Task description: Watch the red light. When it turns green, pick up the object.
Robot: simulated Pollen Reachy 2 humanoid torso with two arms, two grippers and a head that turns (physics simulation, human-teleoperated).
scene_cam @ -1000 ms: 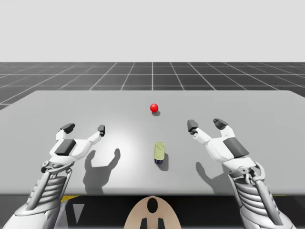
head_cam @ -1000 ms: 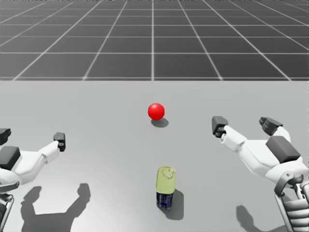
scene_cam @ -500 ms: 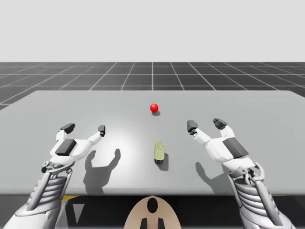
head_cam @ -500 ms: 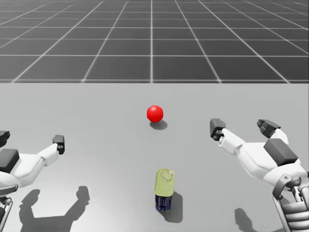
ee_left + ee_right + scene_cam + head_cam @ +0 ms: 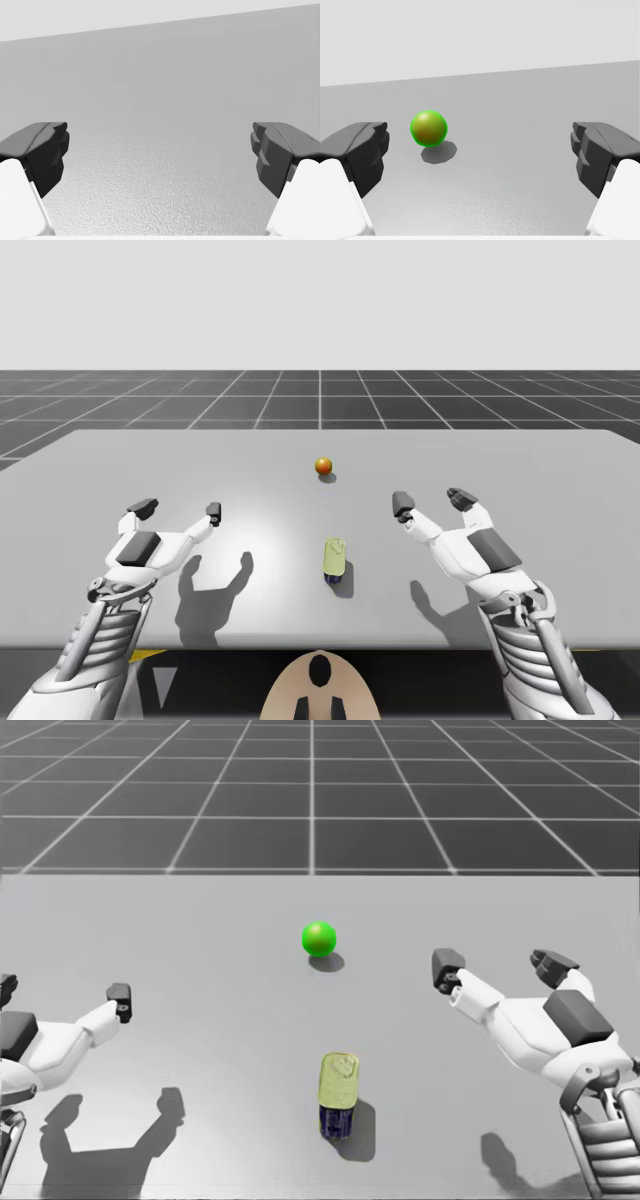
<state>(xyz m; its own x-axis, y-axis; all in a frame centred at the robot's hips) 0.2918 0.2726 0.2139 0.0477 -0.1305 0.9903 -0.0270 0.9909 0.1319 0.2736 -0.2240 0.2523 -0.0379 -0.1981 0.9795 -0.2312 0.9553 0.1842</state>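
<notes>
The light ball (image 5: pixel 319 938) on the table's middle is green in the head view, green with an orange core in the right wrist view (image 5: pixel 428 128), and orange in the high view (image 5: pixel 323 466). Nearer to me stands a small can (image 5: pixel 335 560) with a yellow-green top and dark blue base (image 5: pixel 339 1095). My left gripper (image 5: pixel 178 509) hovers open to the can's left (image 5: pixel 60 993), with bare table ahead of it (image 5: pixel 160 155). My right gripper (image 5: pixel 432 501) is open to the can's right (image 5: pixel 500 965), and the ball lies ahead of it, toward one finger (image 5: pixel 480 155).
The grey table (image 5: pixel 560 470) stretches wide around the can and ball. Its far edge (image 5: pixel 200 873) runs past the ball, with a dark gridded floor beyond it.
The ball has gone from red to green, orange in the high view. My head has turned a little. Both arms and the can have stayed put.
</notes>
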